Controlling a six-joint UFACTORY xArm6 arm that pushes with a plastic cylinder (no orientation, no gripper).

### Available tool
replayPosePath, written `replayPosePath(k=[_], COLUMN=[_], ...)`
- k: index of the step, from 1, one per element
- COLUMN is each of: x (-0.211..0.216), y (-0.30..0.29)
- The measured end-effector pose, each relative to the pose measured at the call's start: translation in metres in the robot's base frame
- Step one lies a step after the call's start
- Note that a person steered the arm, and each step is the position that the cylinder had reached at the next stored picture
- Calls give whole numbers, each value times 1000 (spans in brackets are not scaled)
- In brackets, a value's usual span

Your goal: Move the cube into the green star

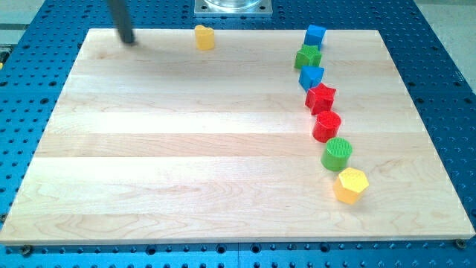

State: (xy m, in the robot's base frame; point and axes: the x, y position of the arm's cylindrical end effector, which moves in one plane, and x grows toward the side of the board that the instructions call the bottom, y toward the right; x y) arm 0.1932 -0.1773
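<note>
Pale wood is filling the frame as a tabletop board [186, 149] is lying on a blue perforated bench [439, 67], with my tip [128, 40] resting near the board's top-left corner, well apart from every block. There is no hand to report as wide, narrow or holding: the arm is ending in a plain dark rod, and nothing is touching it.

Down the view's right, seven blocks are trailing in a loose curved chain. At its head the blue cube [315, 35] is sitting just above the green star [307, 56], the two looking close enough to be touching, though the angle is not settling that. Below them are following a second blue block [311, 77], whose shape is hard to make out, a red star [321, 97], a red cylinder [327, 126], a green cylinder [337, 154] and a yellow hexagonal block [350, 184]. A small yellow block [204, 36] is standing alone at the top edge, its shape unclear.

The crowded chain appears to be leaving the cube reachable mainly from above, so a push toward the view's bottom is looking like the likeliest approach.

The rod's upper length is running out of frame, and a metal mount [233, 7] at top centre is being cut off.
</note>
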Motion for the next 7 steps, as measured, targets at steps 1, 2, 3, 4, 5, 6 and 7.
replayPosePath(k=[1, 2, 3, 4, 5, 6, 7], x=[-2, 0, -1, -2, -2, -2, 1], y=[16, 138, 241, 295, 306, 356, 381])
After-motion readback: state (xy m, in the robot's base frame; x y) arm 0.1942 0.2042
